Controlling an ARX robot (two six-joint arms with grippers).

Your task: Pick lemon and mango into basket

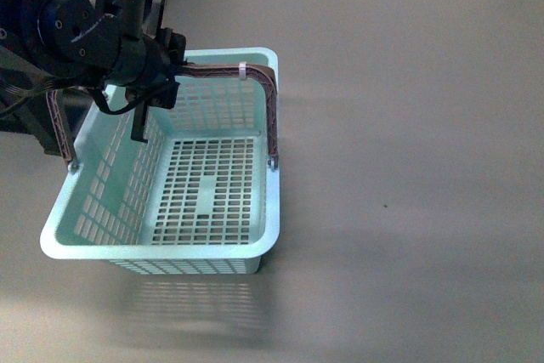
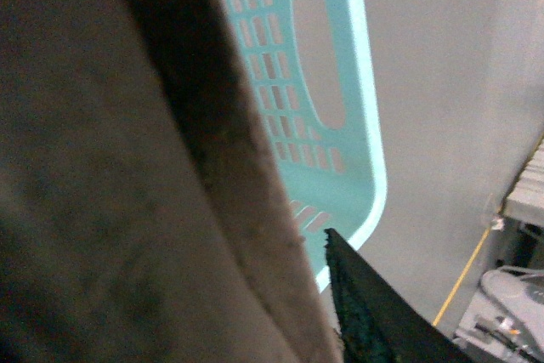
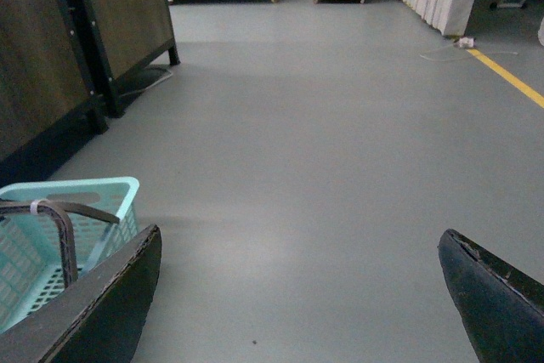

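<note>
Hanging tilted from the left hand (image 1: 157, 82), which looks clamped on its 2 brown handles (image 1: 270, 112), the basket (image 1: 161, 250) seems lifted off the grey floor (image 3: 323, 125) with nothing inside, and neither lemon nor mango shows in any view. The right hand (image 3: 299, 240) is spread wide and holds nothing. I'd judge this the carrying step before any picking; next the fruit must be found and the free hand brought to the lemon.
</note>
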